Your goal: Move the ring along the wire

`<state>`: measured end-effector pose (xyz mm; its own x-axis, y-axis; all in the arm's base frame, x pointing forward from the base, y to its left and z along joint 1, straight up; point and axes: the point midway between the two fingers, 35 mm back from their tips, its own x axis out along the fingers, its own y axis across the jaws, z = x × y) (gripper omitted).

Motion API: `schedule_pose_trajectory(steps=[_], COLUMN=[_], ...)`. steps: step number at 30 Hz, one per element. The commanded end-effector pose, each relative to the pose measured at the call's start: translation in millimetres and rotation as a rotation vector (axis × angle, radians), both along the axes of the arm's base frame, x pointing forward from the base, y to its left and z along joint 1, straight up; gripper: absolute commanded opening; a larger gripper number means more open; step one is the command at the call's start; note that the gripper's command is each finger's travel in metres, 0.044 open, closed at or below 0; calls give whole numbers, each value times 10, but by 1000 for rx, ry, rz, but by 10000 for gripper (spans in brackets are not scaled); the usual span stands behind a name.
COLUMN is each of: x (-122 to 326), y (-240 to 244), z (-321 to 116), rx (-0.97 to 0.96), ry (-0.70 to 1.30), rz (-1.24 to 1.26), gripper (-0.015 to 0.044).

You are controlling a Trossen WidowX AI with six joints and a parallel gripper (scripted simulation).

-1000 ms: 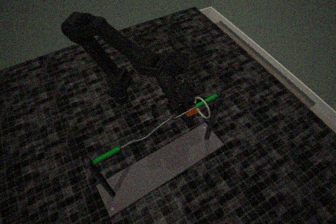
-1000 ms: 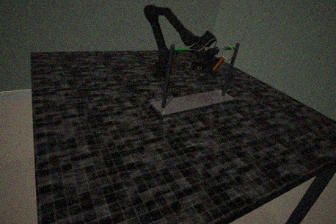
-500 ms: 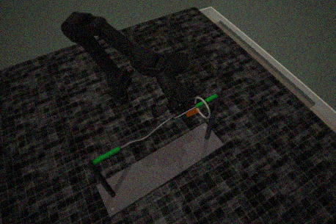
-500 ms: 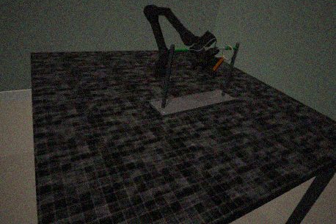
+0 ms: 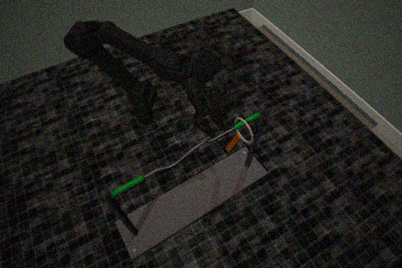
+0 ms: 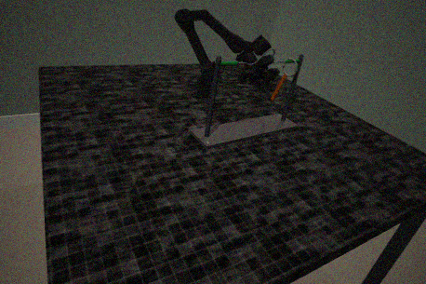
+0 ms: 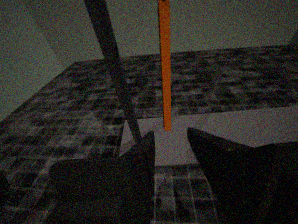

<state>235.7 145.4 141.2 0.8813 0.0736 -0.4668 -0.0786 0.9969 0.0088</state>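
I read the top view from left to right. The near green sleeve (image 5: 127, 186) sits beside the left post (image 5: 123, 217). The thin grey wire (image 5: 184, 155) arcs up to the far green sleeve (image 5: 247, 121). The ring (image 5: 244, 129) hangs on that far sleeve with the wire through it, so I judge it is at the goal end.

The handle (image 5: 233, 142) is a slim, flat orange bar. In the wrist view it hangs nearly vertical, and its lower end (image 7: 165, 65) stands ahead of and above the gap between the fingers. The gripper (image 7: 170, 145) is part open and holds nothing; the dark fingers do not touch the handle. The right post (image 7: 114, 65) slants just left of the handle.

The handle lies straight ahead of the gripper, so I judge the retreat must run straight back, away from handle and post, and clear of the grey wire.
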Motion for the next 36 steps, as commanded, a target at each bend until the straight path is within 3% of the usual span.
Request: schedule_pose_trajectory(steps=[1,31,36], x=[-106,-153,-422], y=[-20,-33,-39], z=[100,123,237], rx=[10,9,6], ry=[-10,-12,-2], rz=[-8,-8,-2], gripper=[160,160,291])
